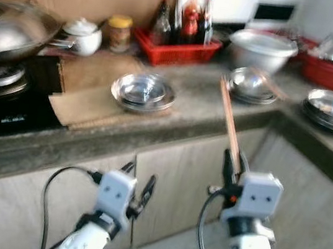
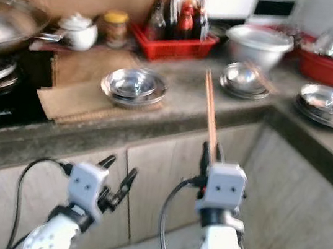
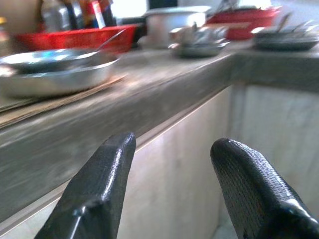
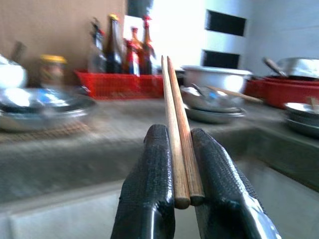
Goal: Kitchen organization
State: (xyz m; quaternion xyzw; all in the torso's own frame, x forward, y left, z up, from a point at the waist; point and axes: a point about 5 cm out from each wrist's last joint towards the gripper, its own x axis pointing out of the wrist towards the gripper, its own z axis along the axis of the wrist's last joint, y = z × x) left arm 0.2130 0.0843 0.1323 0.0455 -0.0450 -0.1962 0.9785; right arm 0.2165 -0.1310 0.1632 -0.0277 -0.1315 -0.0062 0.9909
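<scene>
Two wooden chopsticks [image 4: 178, 149] stand together, and three groups of steel dishes [image 1: 143, 91] sit on the counter. One red basket [image 1: 176, 51] holds several bottles; their exact number is unclear.

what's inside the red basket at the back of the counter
The red basket holds several dark sauce bottles standing upright. Their lower parts and the basket floor are hidden by its wall.

Both arms raised forward, below the counter [image 1: 205, 115] edge.

Left tool [image 1: 138, 190]: fingers [image 3: 99, 184] spread apart, nothing between them, wrist angled up and to the right. Right tool [image 1: 233, 166]: fingers [image 4: 152, 189] closed together on a pair of chopsticks [image 4: 177, 144], wrist upright, held higher than the left.
</scene>
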